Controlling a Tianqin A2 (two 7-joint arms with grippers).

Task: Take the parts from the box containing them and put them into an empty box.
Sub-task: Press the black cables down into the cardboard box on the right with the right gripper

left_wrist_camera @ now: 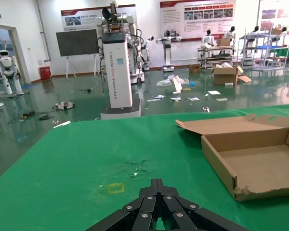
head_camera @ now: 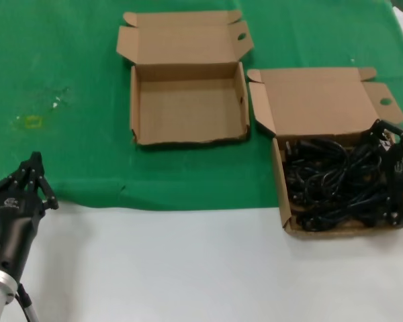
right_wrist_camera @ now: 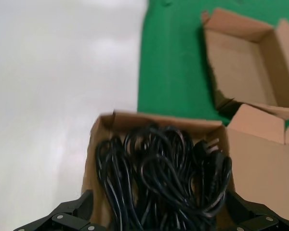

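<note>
**Black cords fill the right-hand box; right gripper spread above them**

The thin black power cords (head_camera: 336,181), coiled and tangled with their moulded plugs, all lie inside the shallow brown cardboard box with the large squarish lid panel (head_camera: 280,184), which sits at the near right, straddling the edge of the green cloth (head_camera: 67,67) and the white tabletop (head_camera: 188,268). Its lid stands folded back, one tab showing a round hole.

The right gripper (head_camera: 395,176) is at that box's right edge, directly over the cords; in its wrist view its black fingers (right_wrist_camera: 70,216) stand wide apart on either side of the pile, gripping nothing.

To the left, just beside it on the cloth, the second shallow brown cardboard box with the short wide lid panel (head_camera: 133,107) holds nothing.

The left gripper (head_camera: 35,176) rests well apart at the near left, fingers drawn together.
</note>
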